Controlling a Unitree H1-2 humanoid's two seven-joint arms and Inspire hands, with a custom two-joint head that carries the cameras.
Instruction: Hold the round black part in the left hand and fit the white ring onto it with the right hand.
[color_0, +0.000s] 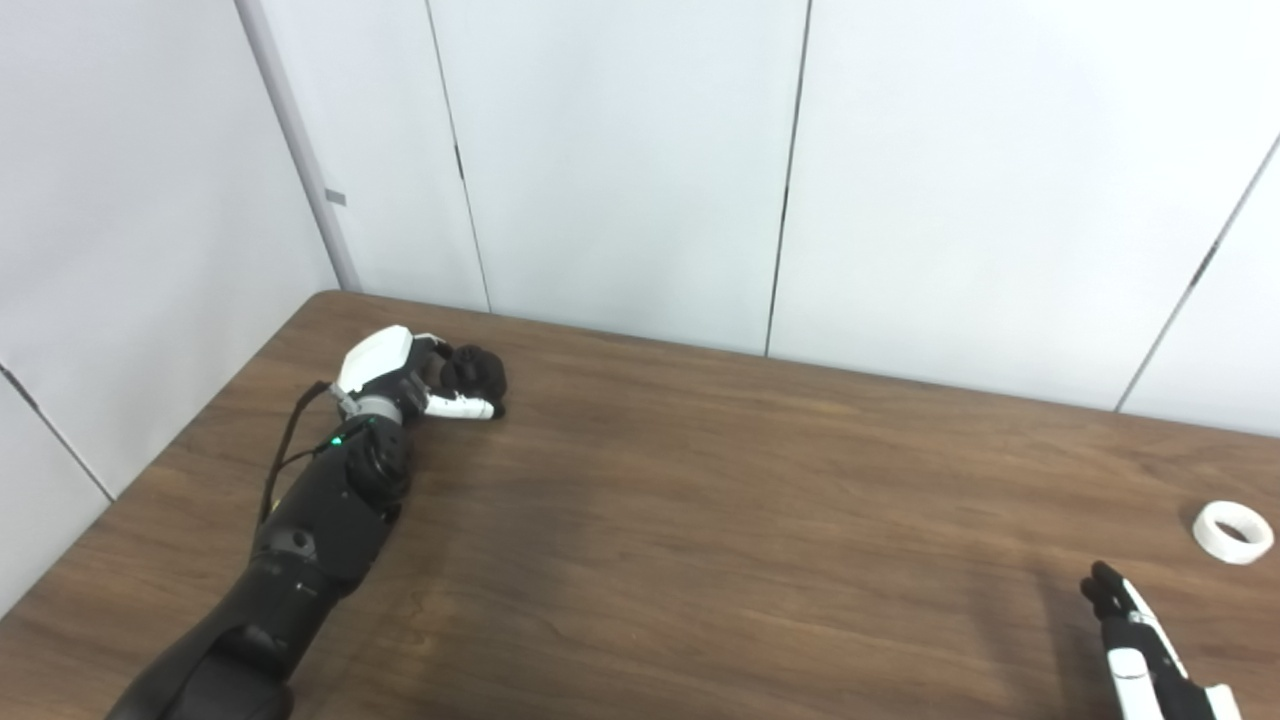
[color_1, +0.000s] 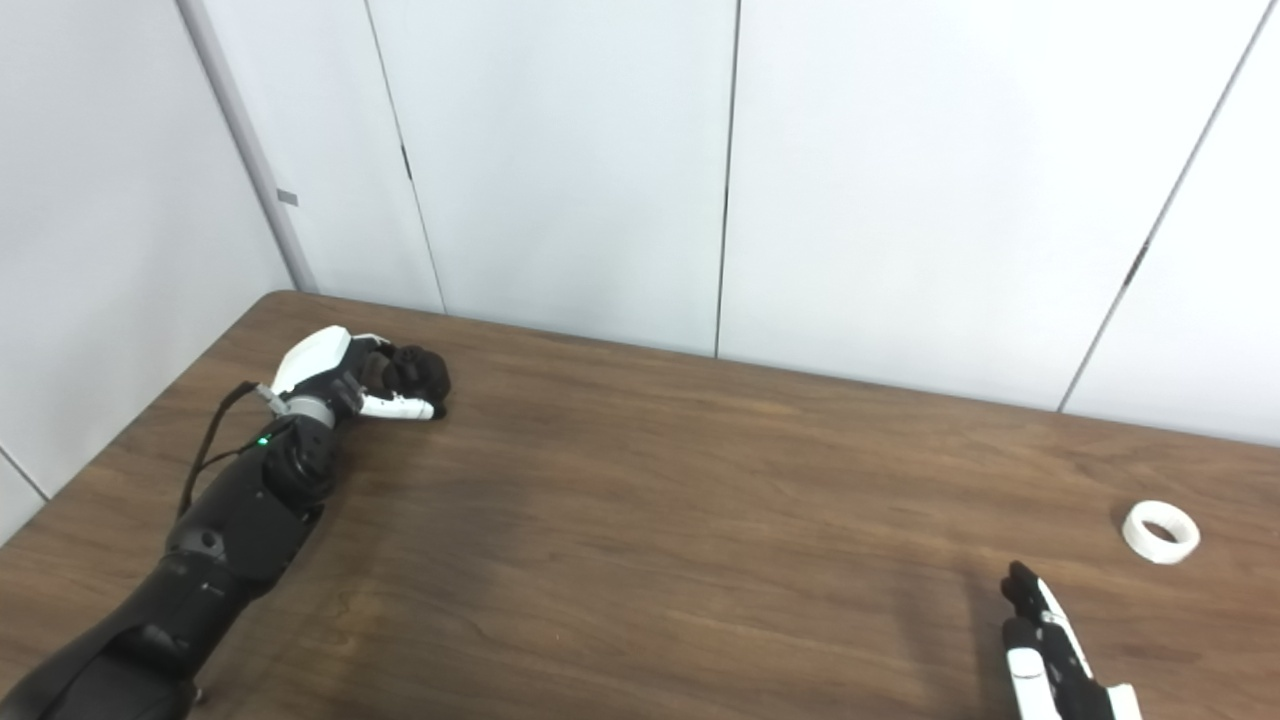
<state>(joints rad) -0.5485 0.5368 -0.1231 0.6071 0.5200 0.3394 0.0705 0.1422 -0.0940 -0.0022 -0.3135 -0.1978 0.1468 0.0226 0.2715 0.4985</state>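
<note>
On the table (color_0: 700, 520), one left robot hand (color_0: 405, 375) clasps one black part (color_0: 478, 370); one white ring (color_0: 1234, 531) lies near the spread right robot hand (color_1: 1050, 640).

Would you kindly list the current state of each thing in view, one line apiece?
Left robot hand: at the table's far left corner, fingers curled around the round black part.
Round black part: low at the table, enclosed by the left robot hand.
White ring: lying flat on the table, untouched.
Right robot hand: near the ring, apart from it, holding nothing, fingers extended.
Table: brown wood.
</note>
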